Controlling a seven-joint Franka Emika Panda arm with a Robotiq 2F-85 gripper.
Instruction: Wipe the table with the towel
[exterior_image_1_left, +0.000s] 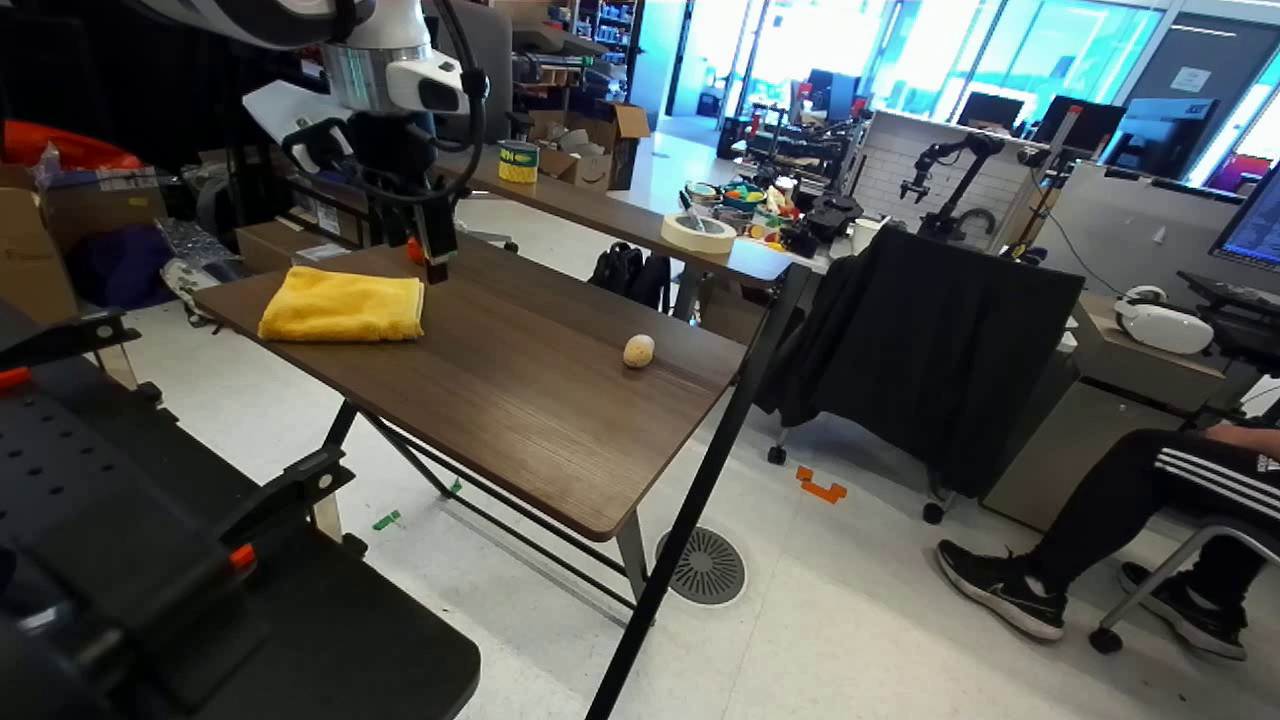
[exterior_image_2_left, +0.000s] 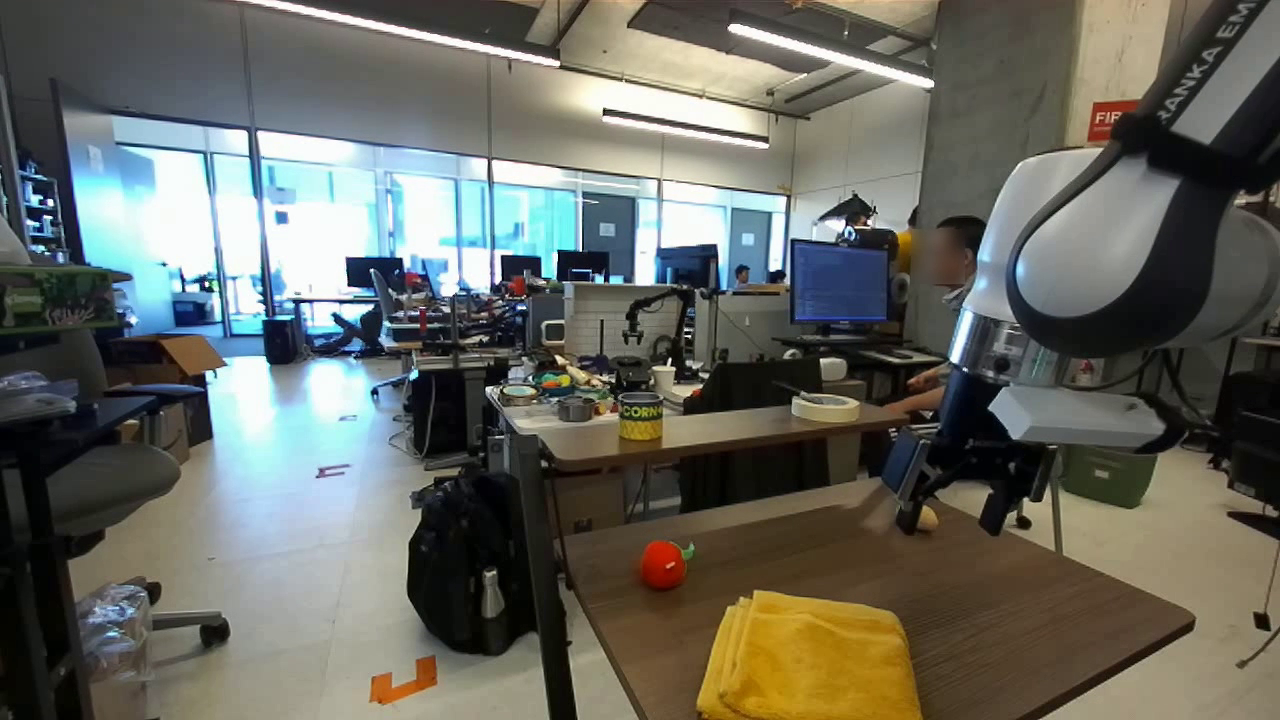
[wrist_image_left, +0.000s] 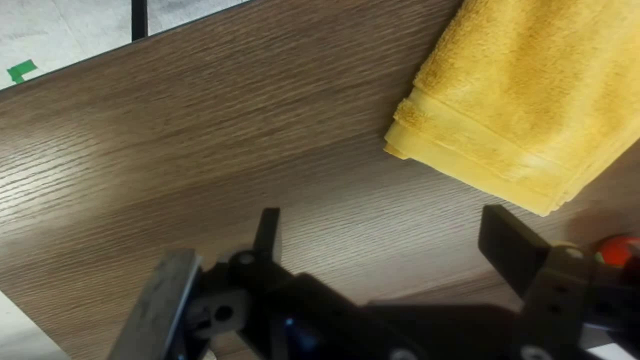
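Glass walls (exterior_image_2_left: 330, 210) and a lit monitor (exterior_image_2_left: 838, 283) back an indoor workspace, where a dark brown wood-grain surface (exterior_image_1_left: 520, 400) stands on thin dark legs (exterior_image_1_left: 633, 560). Folded on the surface, close to its edge and toward an end, lies a bright yellow towel (exterior_image_1_left: 345, 308); in the wrist view it fills the upper right, its flat hem turned toward the end effector (wrist_image_left: 381, 215).

The end effector, at the tip of a white-and-black robot arm (exterior_image_2_left: 1110, 280), hangs above the surface, near the towel but apart from it. Its fingers (wrist_image_left: 512, 245) stand wide apart with nothing in their grasp, bare wood grain showing between them.

Sharing the surface are a round red-orange object (exterior_image_2_left: 663, 566) with a green tip, near the towel, and a small beige ball (exterior_image_1_left: 638, 351), well apart from it. In both exterior views, a narrow raised shelf (exterior_image_1_left: 600, 208) beyond the surface carries a green-and-yellow can (exterior_image_2_left: 640, 416) marked "CORN" and a roll of pale tape (exterior_image_1_left: 698, 240), with a dark pen (exterior_image_1_left: 691, 208) at the roll.

In an exterior view, a black backpack (exterior_image_2_left: 455, 560) with a metal bottle (exterior_image_2_left: 492, 600) at its side sits on the floor (exterior_image_2_left: 280, 550). A seated person (exterior_image_1_left: 1110, 495) wears striped black trousers (exterior_image_1_left: 1200, 465) and black sneakers (exterior_image_1_left: 1000, 592).
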